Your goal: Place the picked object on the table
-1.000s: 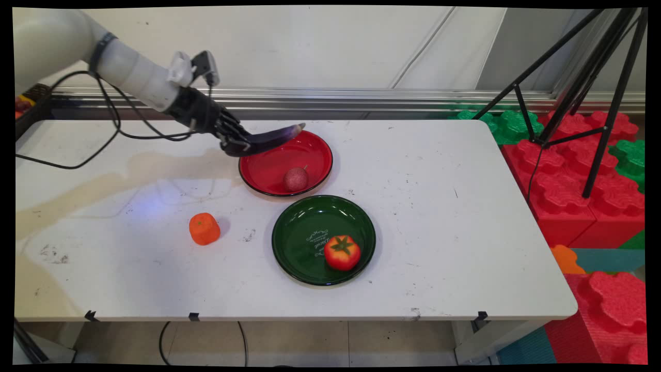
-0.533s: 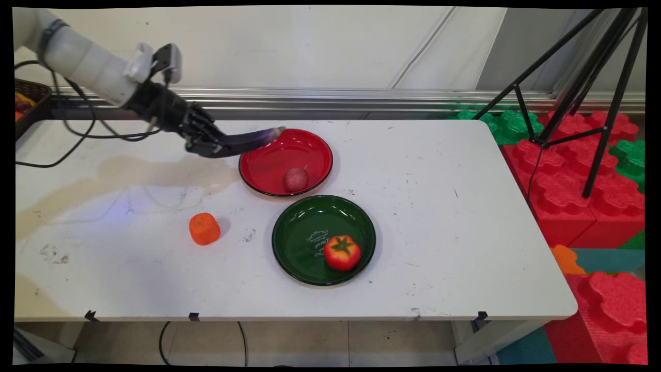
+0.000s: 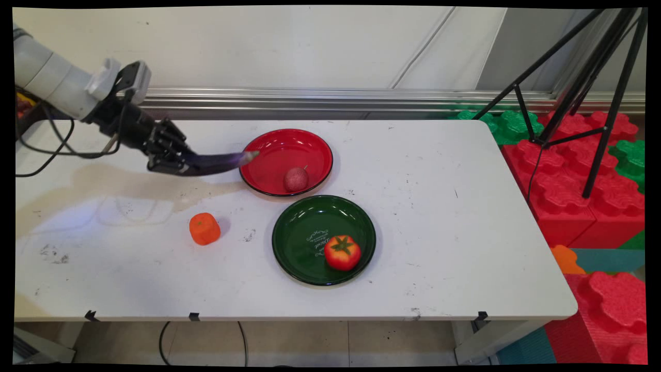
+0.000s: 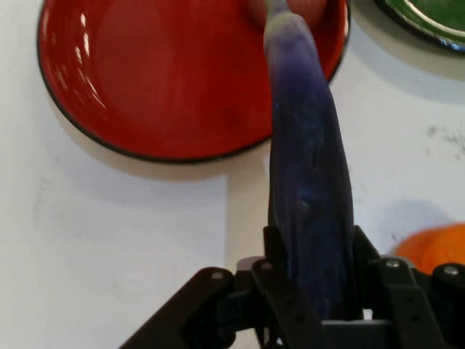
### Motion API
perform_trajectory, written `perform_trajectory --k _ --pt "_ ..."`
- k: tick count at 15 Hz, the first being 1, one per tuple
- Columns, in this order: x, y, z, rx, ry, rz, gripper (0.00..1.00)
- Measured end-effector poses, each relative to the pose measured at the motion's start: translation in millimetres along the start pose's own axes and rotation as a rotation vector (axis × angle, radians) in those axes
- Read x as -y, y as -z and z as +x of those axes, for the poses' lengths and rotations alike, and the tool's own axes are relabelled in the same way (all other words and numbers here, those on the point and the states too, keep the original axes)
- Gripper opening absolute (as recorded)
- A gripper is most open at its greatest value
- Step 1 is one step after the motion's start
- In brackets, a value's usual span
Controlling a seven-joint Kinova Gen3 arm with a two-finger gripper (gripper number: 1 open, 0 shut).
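Eggplant (image 3: 214, 162) — clamped betw. fingers (image 4: 280, 280).

Little writing is to be seen.
White ornamental lettering is printed on the inner floor of the green plate (image 3: 299, 227), beside the tomato (image 3: 342, 252); its words cannot be made out. No other text is found.

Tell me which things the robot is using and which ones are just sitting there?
In use: gripper, shut on the purple eggplant, whose tip reaches over the red plate.
Just sitting: lychee in the red plate, tomato in the green plate, orange, table.
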Motion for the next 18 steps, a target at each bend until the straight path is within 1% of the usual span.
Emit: perform_trajectory --k 5,9,13,14,18 --pt "-9 -8 -26 0.060 -0.028 -0.030 0.00" --pt "-11 -23 -37 0.095 -0.036 -0.044 0.00" --pt "-11 -37 -43 0.112 -0.040 -0.050 0.00" --pt "-10 -40 -44 0.113 -0.040 -0.049 1.00" --pt "-6 -42 -45 0.110 -0.035 -0.038 1.00"
